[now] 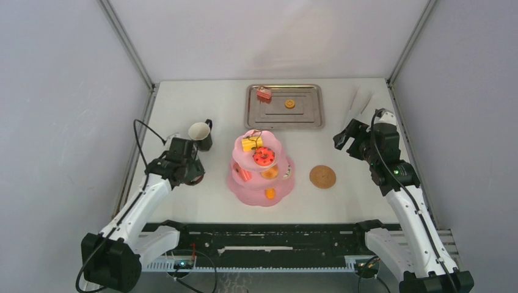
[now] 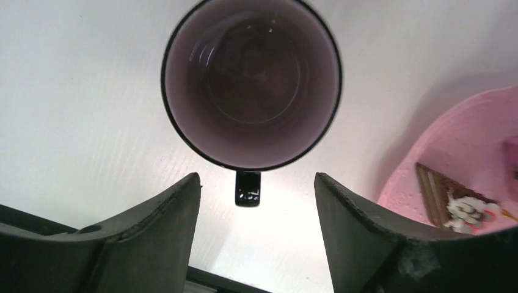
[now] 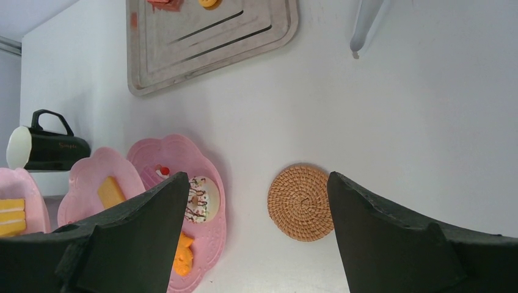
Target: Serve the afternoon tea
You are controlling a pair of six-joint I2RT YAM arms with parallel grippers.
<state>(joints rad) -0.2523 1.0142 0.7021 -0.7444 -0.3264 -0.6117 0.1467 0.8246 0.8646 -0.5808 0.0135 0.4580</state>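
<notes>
my left hand [image 2: 256, 180] is apart, fingers spread with nothing clamped between them, hanging over the left side of the tabletop [image 1: 201, 201]. just beyond the fingertips the black mug [image 2: 250, 79] stands upright, its mouth facing up at my wrist. its handle [image 2: 247, 188] points back into the gap between my fingers, and neither finger touches it. just right of the mug is the pink three-tier stand [image 1: 241, 189] with its gold handle [image 1: 256, 134], in the middle of the tabletop. a yellow cake slice [image 1: 250, 144] and a red doughnut [image 1: 264, 156] sit on the upper tiers. more small pastries sit on the lower ones, among them a brown layered slice [image 2: 440, 198].

my right hand [image 3: 258, 180] is also apart and holds nothing, raised above the right side of the tabletop. below it, near the stand's right side but not touching it, lies a round woven coaster [image 3: 302, 202]. at the far edge, the steel tray [image 1: 305, 113] holds a pink cake [image 1: 264, 93] at its far left corner and a small orange cookie [image 1: 289, 104] near its middle.
</notes>
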